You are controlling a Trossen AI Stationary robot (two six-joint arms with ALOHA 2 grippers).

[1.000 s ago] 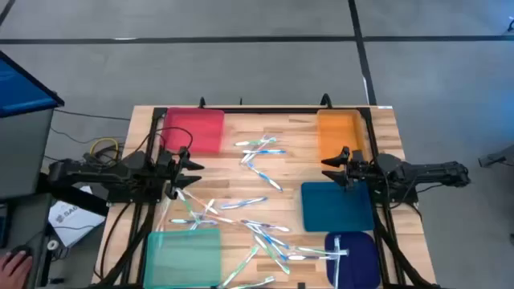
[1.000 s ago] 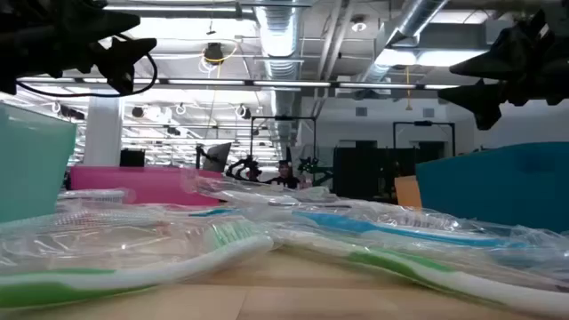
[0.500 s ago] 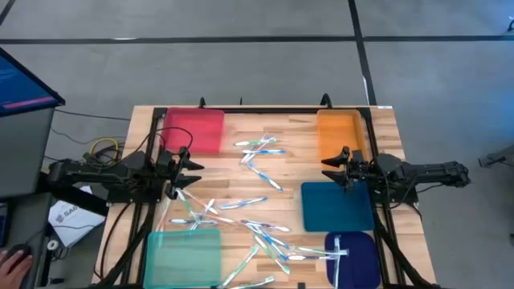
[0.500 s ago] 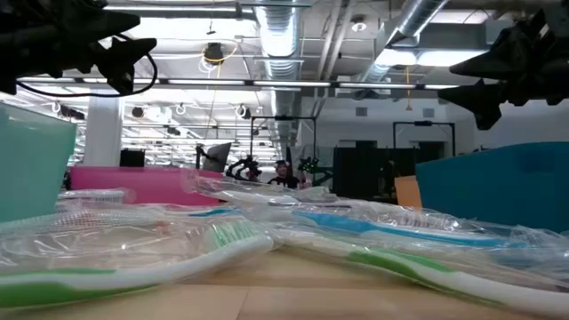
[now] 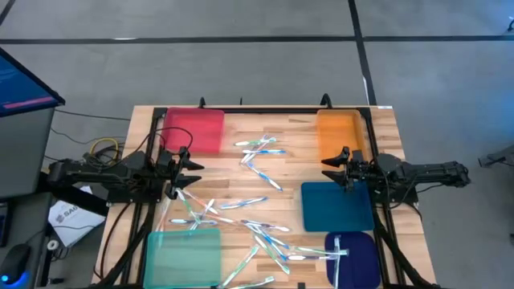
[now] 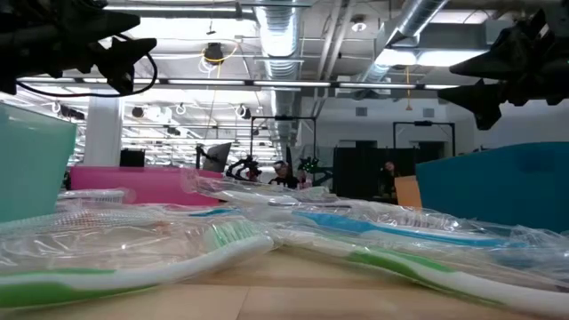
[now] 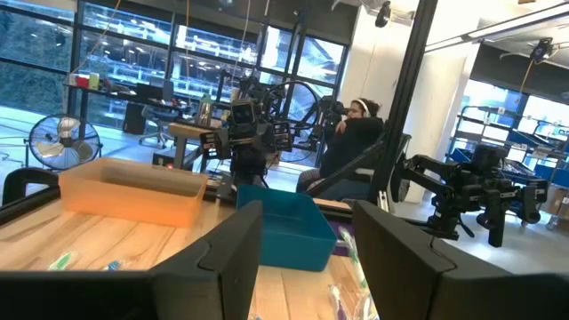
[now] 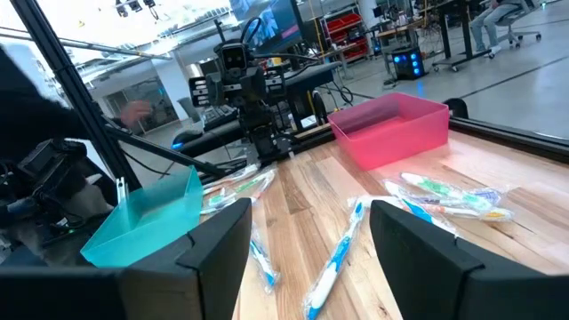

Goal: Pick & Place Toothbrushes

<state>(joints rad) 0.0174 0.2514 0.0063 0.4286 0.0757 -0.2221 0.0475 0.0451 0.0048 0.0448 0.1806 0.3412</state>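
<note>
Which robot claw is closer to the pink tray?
The left one. The left gripper hovers open just below the pink tray in the high view. The right gripper waits open across the table, beside the orange tray.

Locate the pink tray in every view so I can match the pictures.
High view: pink tray at the table's far left corner.
Low view: low pink band at mid-left, behind the wrapped toothbrushes.
Left wrist view: not in it.
Right wrist view: upper right.
Shared landmark: the light teal tray.

wooden table [image 5: 241, 130], coloured trays [image 5: 193, 128], scattered toothbrushes [image 5: 261, 233]
</note>
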